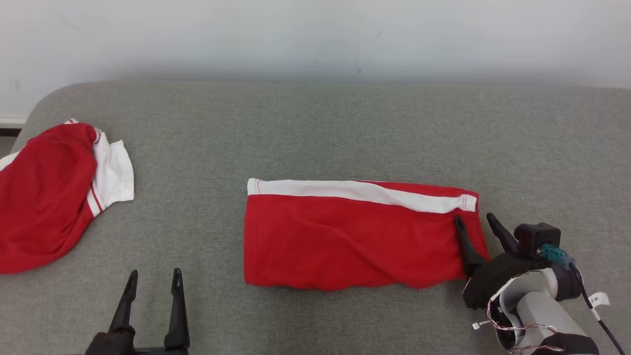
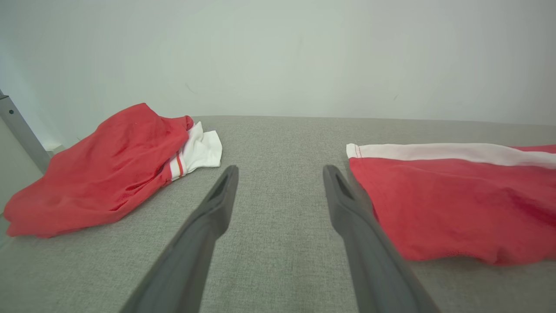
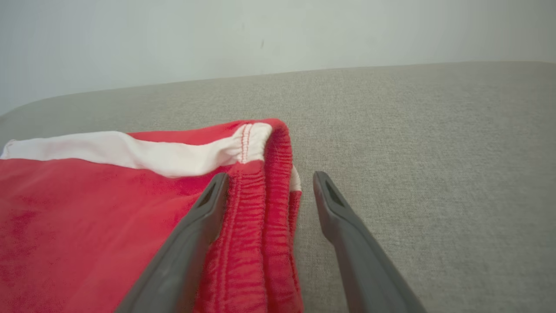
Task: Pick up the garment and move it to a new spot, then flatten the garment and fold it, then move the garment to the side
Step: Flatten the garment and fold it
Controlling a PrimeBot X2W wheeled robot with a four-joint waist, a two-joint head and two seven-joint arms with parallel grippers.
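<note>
- The folded red garment [image 1: 355,241] with its white stripe lies flat on the grey bench [image 1: 315,128].
- Right claw [image 1: 474,218]: spread wide astride the garment's right edge, gripping nothing.
- Left claw [image 1: 155,272]: wide open, empty, left of the garment.
- Crumpled red-and-white cloth [image 1: 44,197]: farther left.

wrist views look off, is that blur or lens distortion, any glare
Left wrist view: fingers splay wide and look soft, wide-angle effect; right wrist view: the same, while the waistband shows its stitching; head view: even light, faint shadow under the shorts, no glare.

The garment [image 1: 355,241] is red with a white band; the surface [image 1: 315,133] beneath is speckled grey.
</note>
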